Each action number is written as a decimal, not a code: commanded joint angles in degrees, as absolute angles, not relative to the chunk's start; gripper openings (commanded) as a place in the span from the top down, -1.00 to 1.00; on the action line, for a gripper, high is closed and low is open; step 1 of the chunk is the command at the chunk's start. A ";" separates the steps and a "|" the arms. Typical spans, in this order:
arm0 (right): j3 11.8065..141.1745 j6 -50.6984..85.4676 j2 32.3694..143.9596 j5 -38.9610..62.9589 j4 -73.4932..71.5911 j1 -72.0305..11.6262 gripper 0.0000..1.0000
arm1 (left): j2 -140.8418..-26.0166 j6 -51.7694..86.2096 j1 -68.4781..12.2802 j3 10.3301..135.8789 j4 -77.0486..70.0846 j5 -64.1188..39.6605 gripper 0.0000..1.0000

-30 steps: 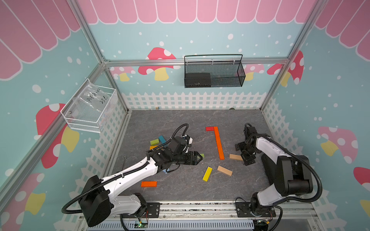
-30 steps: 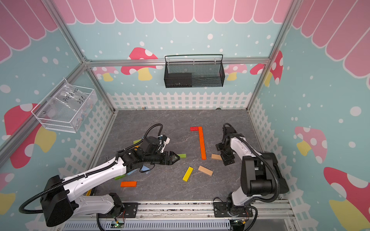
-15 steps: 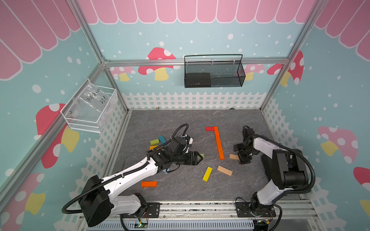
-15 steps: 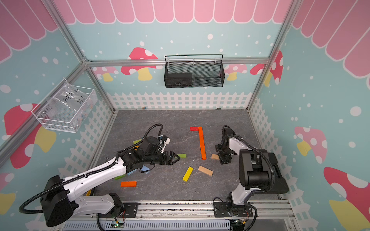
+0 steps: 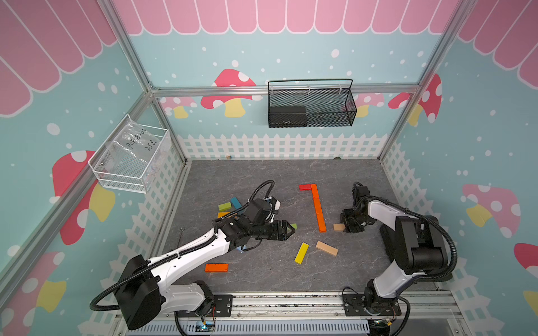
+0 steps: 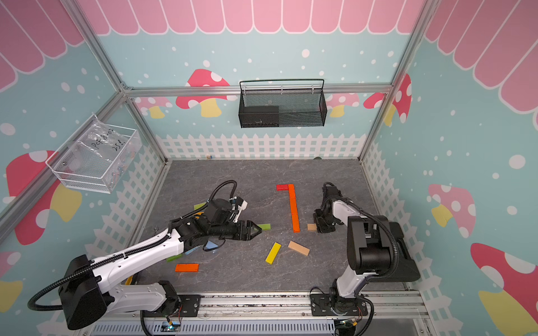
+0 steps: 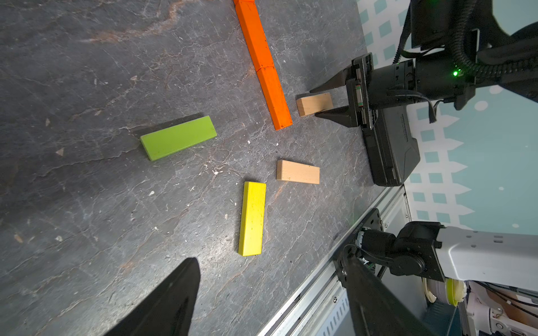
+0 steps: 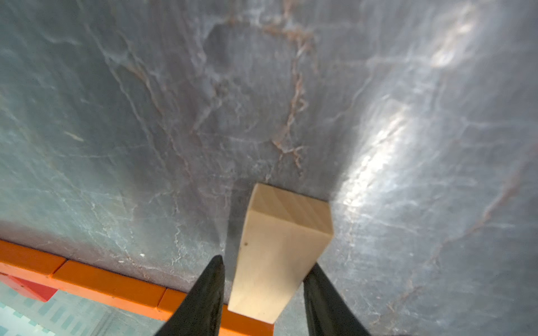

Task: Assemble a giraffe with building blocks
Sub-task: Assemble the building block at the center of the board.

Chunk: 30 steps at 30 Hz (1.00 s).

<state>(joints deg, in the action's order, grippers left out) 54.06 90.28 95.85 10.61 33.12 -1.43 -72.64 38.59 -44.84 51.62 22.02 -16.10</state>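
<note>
Grey slate-look tabletop (image 5: 262,174) in a booth with mushroom-print walls. Black mesh basket (image 5: 310,107) on the back wall, clear bin (image 5: 128,163) on the left wall. Building blocks: orange line (image 5: 318,209) with a red block (image 5: 304,187) at its far end; yellow block (image 5: 301,252), loose tan block (image 5: 326,248) and orange block (image 5: 216,267) lie nearer the front.

Left wrist view shows the whole green block (image 7: 178,137); in the top views the left hand (image 5: 289,229) hides most of it.

Right hand (image 8: 266,261) is low at the tabletop, straddling a small tan block (image 5: 338,227) beside the line's near end. One finger touches it, with a thin gap at the other, so I cannot tell if it is clamped. Left hand hovers tilted, fingers wide apart, empty.

Short block (image 5: 338,227) just right of the block row's (image 5: 318,212) near end (another block (image 5: 326,248) in front)
</note>
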 commanded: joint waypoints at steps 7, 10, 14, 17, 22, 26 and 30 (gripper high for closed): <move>52.03 92.05 99.14 10.78 32.78 -1.49 0.28 | -72.32 38.56 -44.03 50.72 21.97 -16.03 -0.63; 52.17 92.53 99.05 10.72 33.04 -1.90 0.27 | -72.15 38.53 -43.86 50.88 22.21 -15.95 -0.63; 52.34 93.66 99.27 10.88 33.05 -2.97 0.27 | -72.06 38.41 -43.51 50.80 22.23 -15.97 -0.63; 52.46 94.39 100.11 11.75 32.78 -4.06 0.26 | -71.94 38.32 -43.33 50.71 22.44 -16.04 -0.63; 52.30 95.63 101.17 12.66 32.44 -5.29 0.27 | -71.53 38.41 -43.24 50.30 22.50 -16.12 -0.63; 51.11 97.13 100.34 11.98 32.17 -5.67 0.27 | -71.35 38.06 -43.16 50.03 22.85 -16.39 -0.63; 50.25 97.89 99.69 11.95 32.17 -5.87 0.27 | -71.25 37.96 -43.02 49.92 22.90 -16.43 -0.63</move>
